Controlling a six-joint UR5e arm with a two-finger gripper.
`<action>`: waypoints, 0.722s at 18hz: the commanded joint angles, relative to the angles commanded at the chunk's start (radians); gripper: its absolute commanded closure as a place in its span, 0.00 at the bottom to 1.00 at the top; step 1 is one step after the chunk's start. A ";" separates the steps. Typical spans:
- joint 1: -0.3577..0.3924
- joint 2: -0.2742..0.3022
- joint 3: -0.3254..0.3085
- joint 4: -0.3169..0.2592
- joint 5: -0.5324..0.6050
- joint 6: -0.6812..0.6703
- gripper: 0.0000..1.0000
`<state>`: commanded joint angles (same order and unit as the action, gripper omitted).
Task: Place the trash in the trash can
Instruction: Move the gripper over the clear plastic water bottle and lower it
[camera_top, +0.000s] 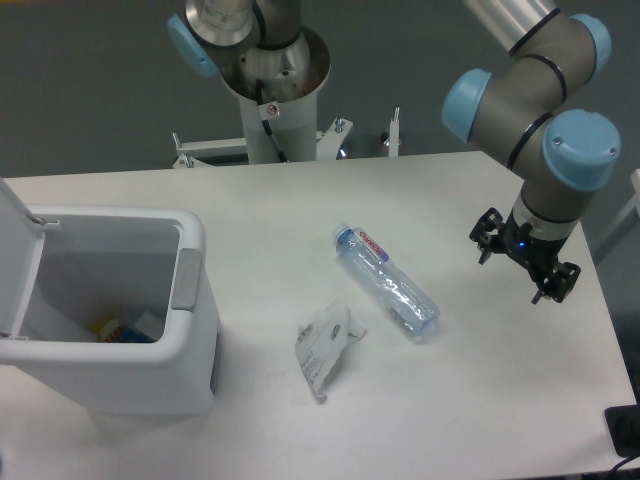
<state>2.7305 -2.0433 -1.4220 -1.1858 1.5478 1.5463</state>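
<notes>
Bin (190, 300): lid up, some items inside, left table edge.
Bottle (387, 284), wrapper (325, 345): mid-table, apart from gripper.
Gripper (524, 268): released, empty, right edge.

trash can (150, 380) lid cropped left, contents unclear

Lighting and picture quality: one fixed overhead view, evenly lit, slightly soft.

Diffuse cool light from above; the white rectangular table (300, 210) reads bright without blown glare. Short faint shadows lie beside the large white plastic bin with open hinged lid (150, 385) and under the crumpled whitish printed wrapper (325, 345). Small highlights on the clear crushed plastic bottle (388, 285) (blue cap end included). Dark grey backdrop dim; fine detail mildly blurred throughout.
</notes>
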 joint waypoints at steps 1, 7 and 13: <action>-0.002 0.000 0.000 0.000 0.000 0.000 0.00; -0.011 0.008 -0.038 0.055 -0.003 -0.020 0.00; -0.017 0.055 -0.212 0.281 -0.009 -0.167 0.00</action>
<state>2.7137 -1.9880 -1.6336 -0.9051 1.5386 1.3797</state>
